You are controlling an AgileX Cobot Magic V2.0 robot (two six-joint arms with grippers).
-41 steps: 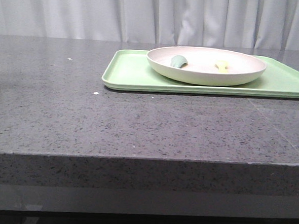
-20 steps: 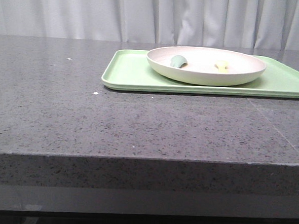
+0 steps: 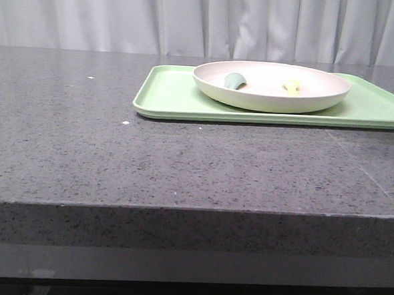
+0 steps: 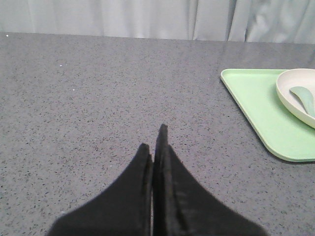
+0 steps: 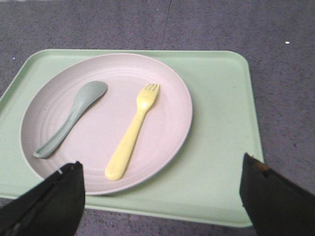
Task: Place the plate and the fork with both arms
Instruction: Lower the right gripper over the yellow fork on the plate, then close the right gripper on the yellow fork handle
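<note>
- Plate [image 3: 272,86] and fork [image 3: 292,86] show in the front view as a stack: the plate rests on a light-green tray [image 3: 167,95] at the far right of the grey bench [image 3: 116,156], and the fork lies inside the plate beside a grey-green spoon [image 3: 235,81]. Neither arm shows here, so by my reading nothing has been placed yet — the whole job is left.
- Left wrist view: the left tool [image 4: 156,147] is clenched, its two black fingers pressed together over bare bench and grasping nothing. The tray's near corner [image 4: 256,108] sits well off to one side, with plenty of unobstructed surface between.
- Right wrist view: the right tool [image 5: 162,189] is released, fingers spread wide and hovering above the tray [image 5: 221,147]. The plate [image 5: 162,142] lies below, the fork [image 5: 134,132] pointing tines away from the fingers, the spoon [image 5: 74,118] apart from it.
- Room: the plate's raised rim sits close to the tray's lip on the near side — a tight spot for a finger; the fork lies flat, so little edge to catch.
</note>
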